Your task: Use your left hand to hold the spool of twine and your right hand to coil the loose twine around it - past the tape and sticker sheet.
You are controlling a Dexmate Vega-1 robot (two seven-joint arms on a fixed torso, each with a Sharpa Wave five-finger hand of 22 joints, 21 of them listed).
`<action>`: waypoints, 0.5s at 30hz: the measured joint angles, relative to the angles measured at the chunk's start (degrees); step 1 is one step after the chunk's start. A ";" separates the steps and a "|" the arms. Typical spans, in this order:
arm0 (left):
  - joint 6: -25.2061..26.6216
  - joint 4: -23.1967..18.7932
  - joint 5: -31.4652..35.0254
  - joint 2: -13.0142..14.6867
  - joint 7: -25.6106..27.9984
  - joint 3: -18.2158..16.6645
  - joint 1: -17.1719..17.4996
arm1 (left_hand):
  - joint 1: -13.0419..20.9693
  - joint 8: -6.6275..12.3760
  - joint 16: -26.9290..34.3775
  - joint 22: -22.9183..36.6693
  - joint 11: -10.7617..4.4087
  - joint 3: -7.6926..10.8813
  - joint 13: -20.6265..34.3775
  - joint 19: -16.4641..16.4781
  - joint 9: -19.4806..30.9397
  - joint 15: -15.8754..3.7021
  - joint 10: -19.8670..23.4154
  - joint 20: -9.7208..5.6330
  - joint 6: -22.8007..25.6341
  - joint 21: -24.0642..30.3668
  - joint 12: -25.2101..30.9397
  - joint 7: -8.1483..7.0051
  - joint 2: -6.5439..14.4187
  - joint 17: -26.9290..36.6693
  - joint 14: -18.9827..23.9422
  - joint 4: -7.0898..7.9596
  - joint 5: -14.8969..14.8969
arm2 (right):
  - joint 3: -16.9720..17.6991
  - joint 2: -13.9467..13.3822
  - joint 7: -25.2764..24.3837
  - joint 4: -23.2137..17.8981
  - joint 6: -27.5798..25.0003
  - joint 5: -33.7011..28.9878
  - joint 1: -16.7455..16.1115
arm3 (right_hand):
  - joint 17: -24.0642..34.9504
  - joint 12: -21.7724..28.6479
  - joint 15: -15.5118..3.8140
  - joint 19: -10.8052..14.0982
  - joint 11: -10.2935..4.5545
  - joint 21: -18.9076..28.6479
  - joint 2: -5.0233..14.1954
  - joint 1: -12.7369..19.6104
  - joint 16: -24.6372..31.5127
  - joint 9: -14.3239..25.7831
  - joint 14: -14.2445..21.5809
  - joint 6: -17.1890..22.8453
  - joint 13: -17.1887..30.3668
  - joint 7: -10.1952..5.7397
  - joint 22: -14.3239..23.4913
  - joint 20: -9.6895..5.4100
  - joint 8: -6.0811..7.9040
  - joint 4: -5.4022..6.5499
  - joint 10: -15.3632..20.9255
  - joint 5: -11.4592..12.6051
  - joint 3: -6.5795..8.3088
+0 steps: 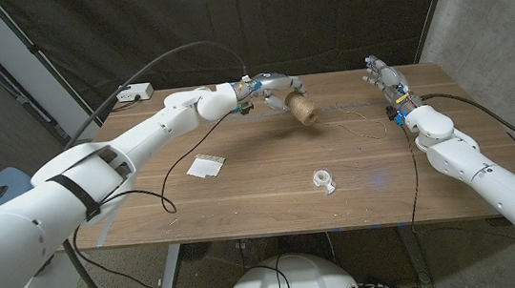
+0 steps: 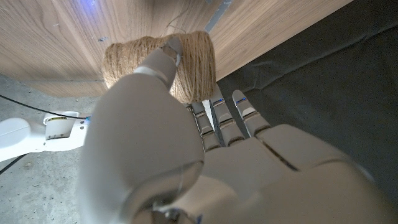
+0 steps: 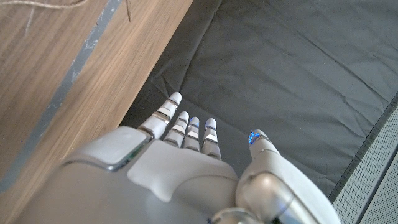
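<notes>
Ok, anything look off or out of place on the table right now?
Only the loose twine, sprawled uncoiled across the table between the spool of twine, held by the left hand, and the right hand, which holds nothing. The tape and sticker sheet lie undisturbed.

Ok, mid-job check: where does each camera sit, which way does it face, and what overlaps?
Head view: on the robot's head, looking down over the table; both arms, left hand gripping the spool of twine, right hand.
Left wrist view: behind the left hand, facing the spool.
Right wrist view: behind the right hand, facing the table edge and dark curtain.
Shared: head and left wrist views show the spool.
</notes>
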 measured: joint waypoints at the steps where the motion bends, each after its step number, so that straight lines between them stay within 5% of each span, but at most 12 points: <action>1: 0.18 -0.33 -0.11 0.04 -0.11 -0.15 0.13 | 0.00 0.01 0.00 0.00 0.00 0.00 0.00 0.00 0.00 0.00 0.00 0.00 0.00 0.00 0.00 0.00 0.00 0.00 0.00 0.00 0.05 | -0.02 -0.01 0.11 0.01 0.00 -0.09 0.03 | 0.00 0.00 0.00 0.00 0.00 0.00 0.00 0.00 0.00 0.00 0.00 0.00 0.00 0.00 0.00 0.00 0.00 0.00 0.00 0.00 0.00; 15: 3.65 -4.19 -2.19 0.91 -1.47 -2.17 1.83 | 0.00 0.20 -0.04 -0.01 0.04 0.00 0.00 -0.32 0.00 0.00 0.01 -0.33 -0.24 0.00 -0.03 0.01 0.00 0.24 -0.01 0.00 0.46 | -0.83 -0.44 0.92 -0.32 -0.42 -0.76 0.42 | 0.00 0.20 -0.64 0.21 -0.74 0.00 0.00 0.00 0.40 0.00 0.64 1.32 0.00 0.60 0.00 -0.21 0.46 -0.16 0.97 0.00 0.16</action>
